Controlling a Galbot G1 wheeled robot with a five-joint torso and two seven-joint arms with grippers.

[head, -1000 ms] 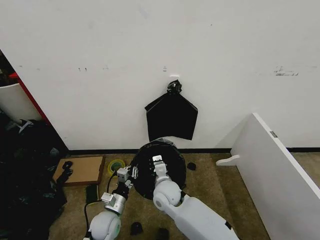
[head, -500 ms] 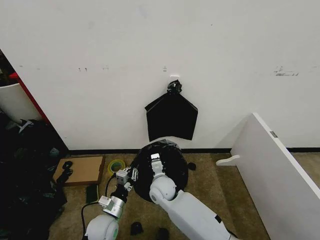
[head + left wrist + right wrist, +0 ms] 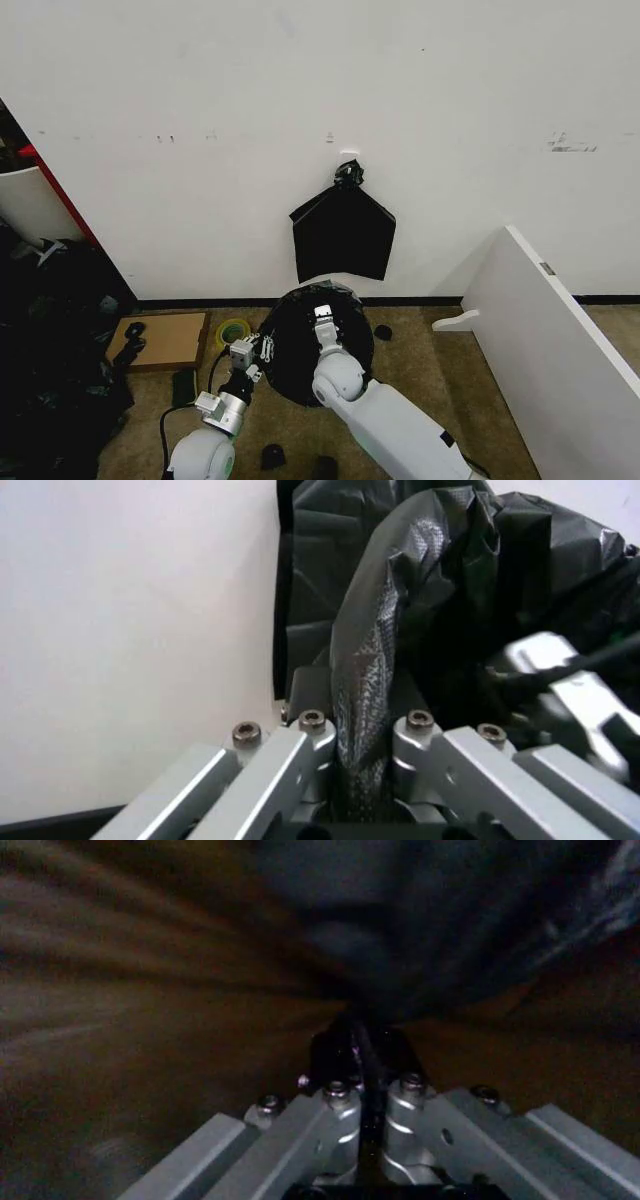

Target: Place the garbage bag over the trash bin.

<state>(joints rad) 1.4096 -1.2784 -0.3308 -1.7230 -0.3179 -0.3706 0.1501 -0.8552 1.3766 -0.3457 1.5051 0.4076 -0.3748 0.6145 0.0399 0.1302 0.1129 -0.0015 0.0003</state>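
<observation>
Both grippers pinching the bag

Now held up above the brown floor by the white wall: thin, crinkly black plastic garbage bag, spread in a round shape below the flat black knotted bundle. Left gripper at the bag's left edge, pressed onto a grey-sheened fold. Right gripper over the bag's middle, clamped on a thin black pleat. Slanted white panel well apart, on the right.
</observation>
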